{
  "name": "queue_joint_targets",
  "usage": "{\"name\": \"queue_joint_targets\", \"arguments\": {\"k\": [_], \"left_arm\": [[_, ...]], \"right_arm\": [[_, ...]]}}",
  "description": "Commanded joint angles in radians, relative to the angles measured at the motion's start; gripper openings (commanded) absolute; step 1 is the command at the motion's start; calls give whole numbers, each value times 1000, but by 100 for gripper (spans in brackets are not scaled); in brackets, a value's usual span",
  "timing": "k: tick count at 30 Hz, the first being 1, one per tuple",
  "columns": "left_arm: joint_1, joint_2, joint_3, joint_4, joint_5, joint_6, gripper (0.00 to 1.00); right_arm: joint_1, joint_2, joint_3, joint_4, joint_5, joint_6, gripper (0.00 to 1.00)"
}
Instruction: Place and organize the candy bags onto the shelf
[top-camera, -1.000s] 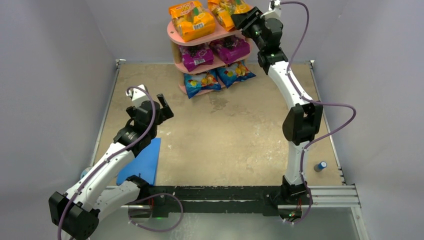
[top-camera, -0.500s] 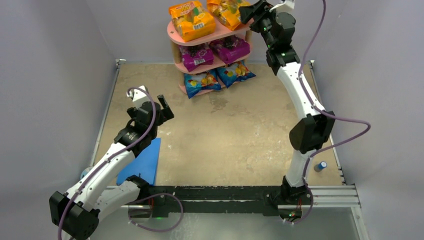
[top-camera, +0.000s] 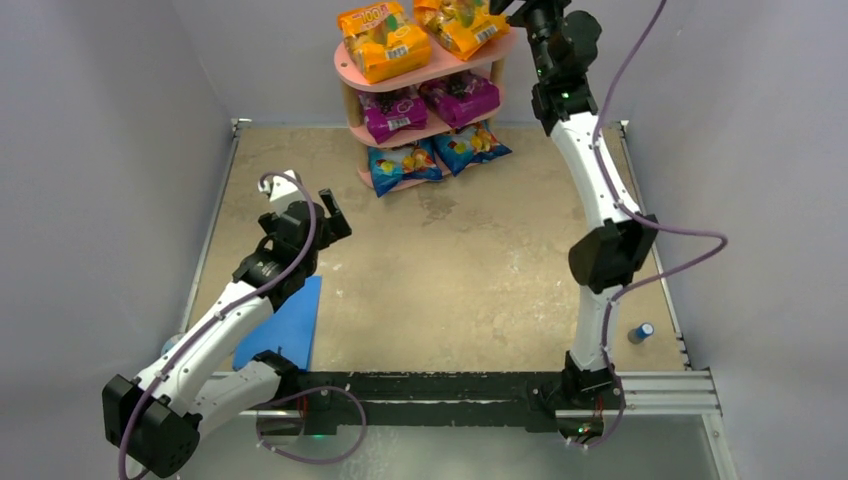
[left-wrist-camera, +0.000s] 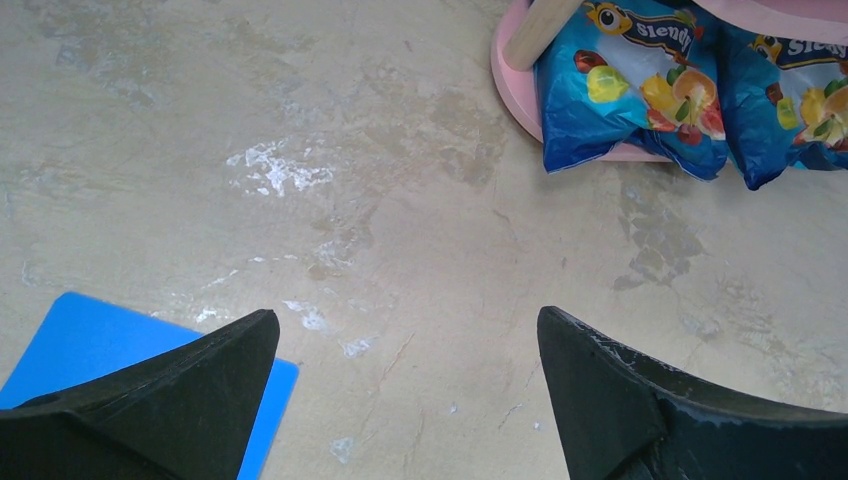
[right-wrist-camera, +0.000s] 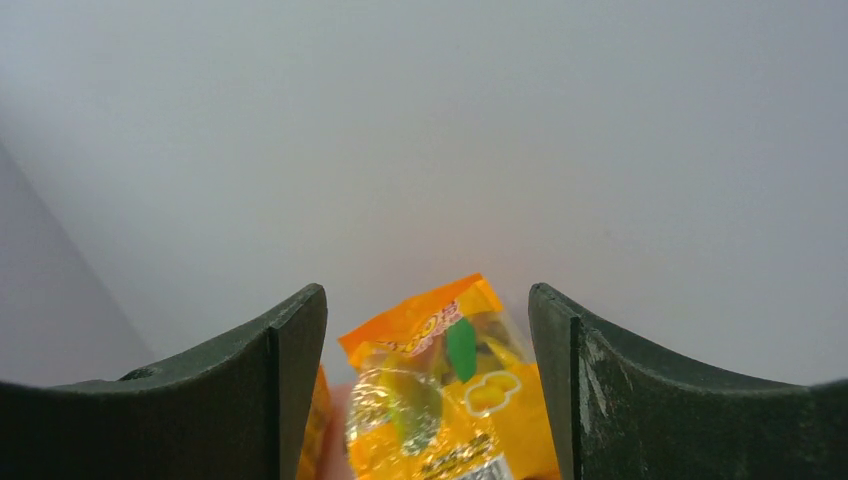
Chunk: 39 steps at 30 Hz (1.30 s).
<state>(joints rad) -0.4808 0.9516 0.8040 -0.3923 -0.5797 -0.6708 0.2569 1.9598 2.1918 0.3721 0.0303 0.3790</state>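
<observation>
Looks like the job's basically done, all six candy bags (top-camera: 383, 42) sit colour-sorted on the shelf (top-camera: 346, 64) at the table's (top-camera: 470, 260) far edge, so the right gripper (right-wrist-camera: 427, 292) hangs wide and empty by the top tier, and the left gripper (left-wrist-camera: 405, 315) is wide and empty near the left edge.
</observation>
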Motion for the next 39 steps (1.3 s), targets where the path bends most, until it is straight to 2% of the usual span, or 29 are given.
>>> {"name": "queue_joint_targets", "arguments": {"k": [1, 5, 10, 15, 19, 24, 28, 33, 35, 37, 39], "left_arm": [[-3, 17, -5, 47, 18, -10, 99], [-4, 22, -9, 47, 24, -14, 99], [-4, 18, -15, 49, 26, -15, 99], [-4, 18, -16, 47, 25, -13, 99], [-4, 26, -22, 46, 24, -16, 99], [-3, 32, -23, 35, 24, -19, 99], [-4, 26, -18, 33, 20, -15, 99], [-4, 3, -8, 17, 14, -15, 99], [-4, -12, -5, 14, 16, -15, 99], [-4, -31, -2, 9, 15, -18, 99], [-4, -48, -2, 3, 15, -25, 99]], "right_arm": [[-1, 162, 193, 24, -40, -95, 74], [14, 281, 328, -49, -79, -131, 70], [41, 302, 246, -125, -110, -212, 67], [46, 327, 232, -260, -64, -250, 66], [46, 308, 204, -282, -32, -277, 67], [45, 281, 216, -262, 7, -280, 75], [45, 270, 288, -232, 24, -316, 77], [45, 161, 263, -142, 57, -329, 82], [45, 81, 219, -125, 60, -337, 91], [45, -5, 134, -113, 69, -351, 98], [44, -109, 0, -96, 86, -354, 99]]}}
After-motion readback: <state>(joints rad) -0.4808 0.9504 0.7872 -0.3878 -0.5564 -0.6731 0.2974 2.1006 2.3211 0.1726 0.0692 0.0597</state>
